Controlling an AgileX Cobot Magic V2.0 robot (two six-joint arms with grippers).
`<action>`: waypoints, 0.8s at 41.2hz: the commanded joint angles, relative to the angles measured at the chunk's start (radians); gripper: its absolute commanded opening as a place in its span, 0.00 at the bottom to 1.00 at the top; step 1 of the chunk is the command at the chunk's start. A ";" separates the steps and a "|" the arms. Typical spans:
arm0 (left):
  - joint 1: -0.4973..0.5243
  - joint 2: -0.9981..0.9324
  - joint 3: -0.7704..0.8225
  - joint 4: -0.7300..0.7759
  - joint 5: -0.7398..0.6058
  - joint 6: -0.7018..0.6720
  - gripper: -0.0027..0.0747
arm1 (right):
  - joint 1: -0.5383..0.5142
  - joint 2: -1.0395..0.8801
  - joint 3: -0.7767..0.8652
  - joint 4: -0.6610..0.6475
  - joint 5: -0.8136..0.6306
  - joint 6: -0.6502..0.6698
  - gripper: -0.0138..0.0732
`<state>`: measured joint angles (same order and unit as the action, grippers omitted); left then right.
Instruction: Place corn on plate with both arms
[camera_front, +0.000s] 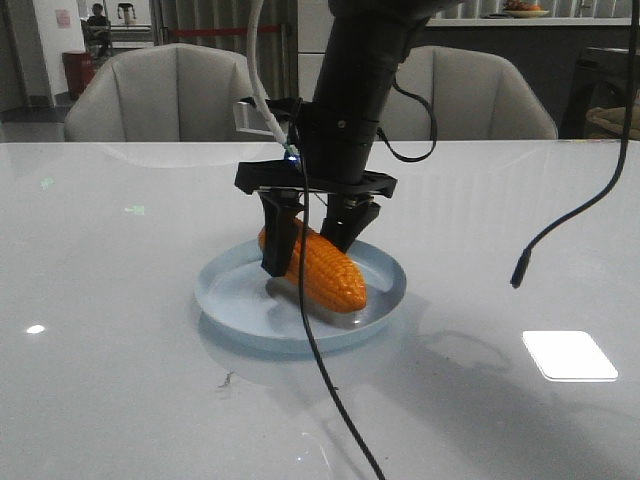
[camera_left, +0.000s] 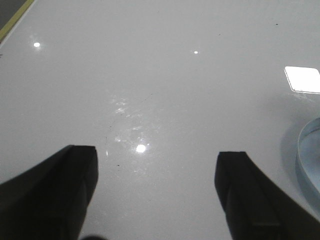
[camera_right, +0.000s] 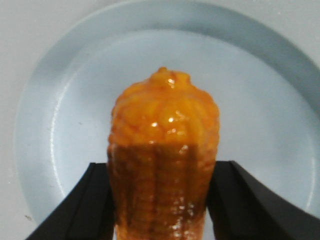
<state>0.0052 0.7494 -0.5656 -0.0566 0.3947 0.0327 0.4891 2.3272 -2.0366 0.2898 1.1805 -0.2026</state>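
The orange corn (camera_front: 325, 268) lies slanted over the pale blue plate (camera_front: 230, 295) in the middle of the table, its near end down on the plate. My right gripper (camera_front: 308, 255) comes down from above and is shut on the corn's far half, one finger on each side. In the right wrist view the corn (camera_right: 164, 150) fills the gap between the fingers (camera_right: 92, 200), with the plate (camera_right: 260, 100) beneath. My left gripper (camera_left: 157, 152) is open and empty over bare table, with the plate's rim (camera_left: 307, 150) off to one side. The left arm does not show in the front view.
A black cable (camera_front: 320, 370) hangs from the right arm across the plate toward the table's front edge. Another cable end (camera_front: 518, 275) dangles at the right. Grey chairs (camera_front: 160, 95) stand behind the far edge of the glossy white table (camera_front: 100, 380).
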 joint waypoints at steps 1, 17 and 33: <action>0.003 -0.005 -0.029 -0.008 -0.072 -0.006 0.74 | -0.003 -0.071 -0.034 0.032 -0.014 -0.006 0.53; 0.003 -0.005 -0.029 -0.008 -0.072 -0.006 0.74 | -0.003 -0.071 -0.044 0.032 -0.011 -0.006 0.82; 0.003 -0.005 -0.029 -0.008 -0.072 -0.006 0.74 | -0.025 -0.110 -0.332 -0.022 0.152 -0.013 0.82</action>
<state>0.0052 0.7494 -0.5656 -0.0566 0.3947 0.0327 0.4804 2.3225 -2.2866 0.2805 1.2312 -0.2043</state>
